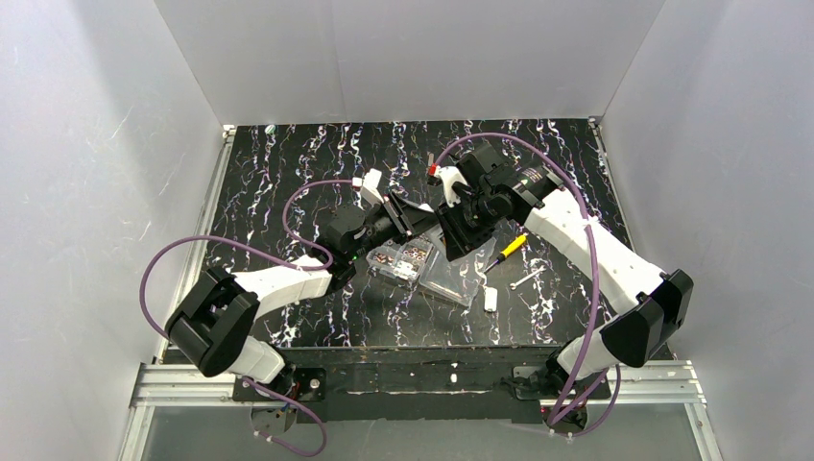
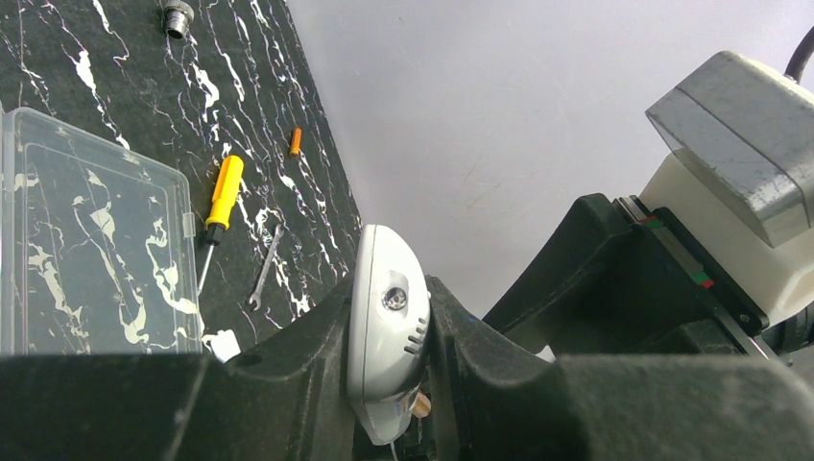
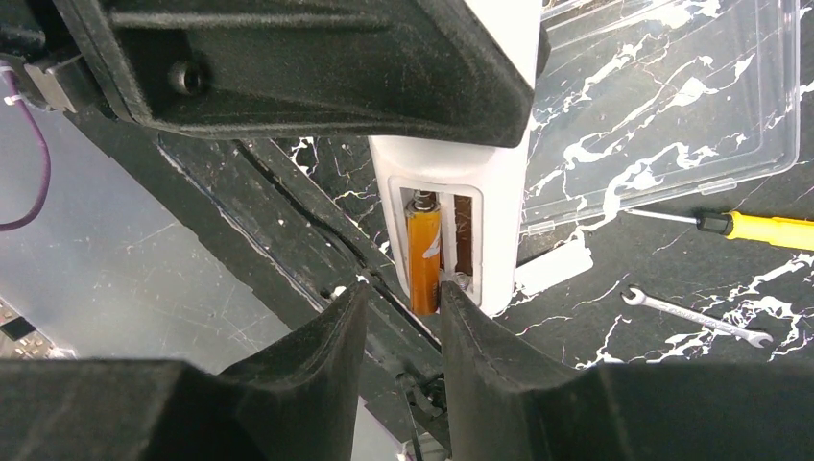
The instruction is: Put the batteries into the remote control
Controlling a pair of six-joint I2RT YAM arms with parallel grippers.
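My left gripper (image 2: 389, 331) is shut on the white remote control (image 2: 386, 307) and holds it edge-up above the table. In the right wrist view the remote control (image 3: 499, 192) shows its rear recess toward me. One orange battery (image 3: 423, 254) lies in the recess's left slot, and its lower end pokes out. My right gripper (image 3: 398, 303) stands open just below that end; the right fingertip (image 3: 456, 307) is close beside the battery and the left one is apart from it. Another battery (image 2: 296, 141) lies loose on the table. Both grippers (image 1: 427, 216) meet mid-table.
A clear screw box (image 1: 401, 259) and its open lid (image 3: 662, 106) lie under the grippers. A yellow-handled screwdriver (image 3: 763, 229), a small wrench (image 3: 696, 317) and a small white plastic piece (image 1: 490, 300) lie to the right. White walls enclose the black marbled table (image 1: 288, 182).
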